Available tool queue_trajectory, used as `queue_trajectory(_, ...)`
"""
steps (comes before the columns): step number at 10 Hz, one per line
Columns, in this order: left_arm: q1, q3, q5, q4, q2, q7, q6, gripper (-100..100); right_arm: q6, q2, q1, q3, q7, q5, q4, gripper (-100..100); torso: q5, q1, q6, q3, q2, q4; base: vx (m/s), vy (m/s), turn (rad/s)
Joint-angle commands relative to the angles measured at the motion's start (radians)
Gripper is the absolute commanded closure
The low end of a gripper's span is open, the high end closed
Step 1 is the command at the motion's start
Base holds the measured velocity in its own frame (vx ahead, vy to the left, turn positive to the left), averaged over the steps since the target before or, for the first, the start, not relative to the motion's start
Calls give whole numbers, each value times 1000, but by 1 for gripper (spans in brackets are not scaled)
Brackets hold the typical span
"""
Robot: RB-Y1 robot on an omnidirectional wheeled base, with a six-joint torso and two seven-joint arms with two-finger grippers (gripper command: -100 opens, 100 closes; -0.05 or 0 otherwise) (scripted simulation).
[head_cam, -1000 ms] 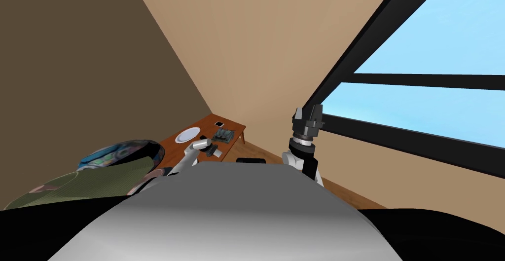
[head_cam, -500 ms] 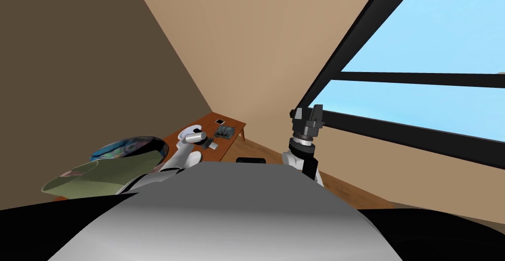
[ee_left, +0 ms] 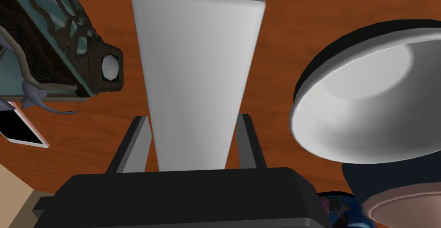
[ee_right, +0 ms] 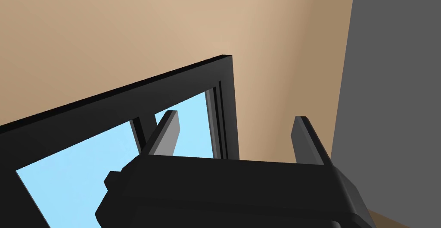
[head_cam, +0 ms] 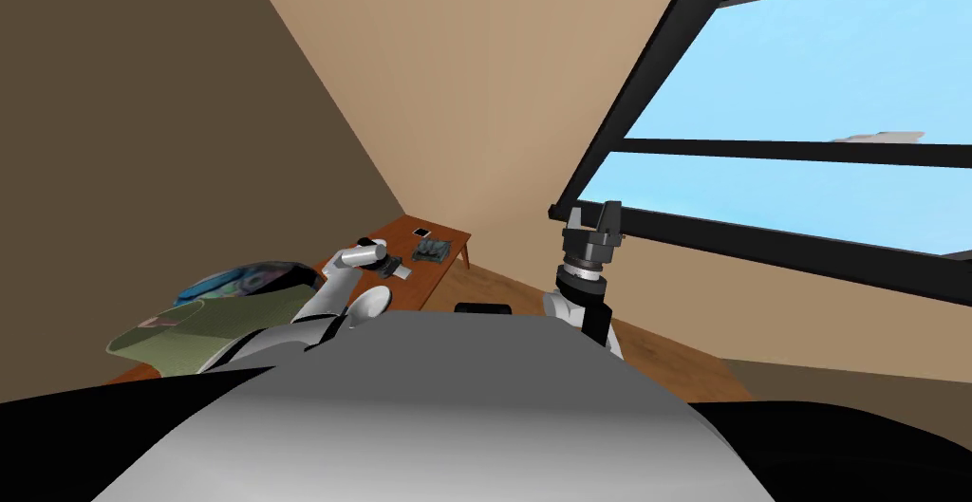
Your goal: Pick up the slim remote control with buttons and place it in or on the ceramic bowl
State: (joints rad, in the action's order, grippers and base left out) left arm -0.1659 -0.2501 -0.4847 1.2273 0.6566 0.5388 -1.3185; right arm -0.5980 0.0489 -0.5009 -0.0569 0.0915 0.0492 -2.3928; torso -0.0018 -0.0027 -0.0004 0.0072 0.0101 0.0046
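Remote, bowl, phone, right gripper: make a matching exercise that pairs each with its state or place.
Things:
1. remote
2. bowl
3. phone
4. right gripper

States:
A. open, holding nothing
B. black screen, lying on the wooden table
C. clamped in the left gripper
D. round, white, empty

Pairs: 1-C, 2-D, 3-B, 4-A

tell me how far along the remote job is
Done: the left gripper has the remote, jaws pressing its sides, over the table. In hand: it hangs beside the bowl, not yet in it. Left: lower it in, release. The right gripper is open.
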Motion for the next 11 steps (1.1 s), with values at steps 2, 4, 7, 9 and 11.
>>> queue_trajectory(2,-3,-34,-12,33,37,2,-46,100,0,0,0,0,0,0,0,0,-1,-1,0,-1,-1,0,-84,-24,-108)
queue_trajectory(4,-12,-76,-29,52,83,10,-98,100,0,0,0,0,0,0,0,0,-1,-2,1,-1,-1,0,-147,-23,-197)
queue_trajectory(7,-16,-120,-52,65,131,21,-160,100,0,0,0,0,0,0,0,0,-1,-2,0,0,1,0,-131,-28,-145)
queue_trajectory(9,-14,-142,-69,64,157,32,-195,100,0,0,0,0,0,0,0,0,-1,-2,0,-1,-1,-1,-96,-10,-101)
queue_trajectory(11,-4,-155,-93,51,174,52,-223,100,0,0,0,0,0,0,0,0,0,2,-1,-3,-3,-2,-50,27,-2)
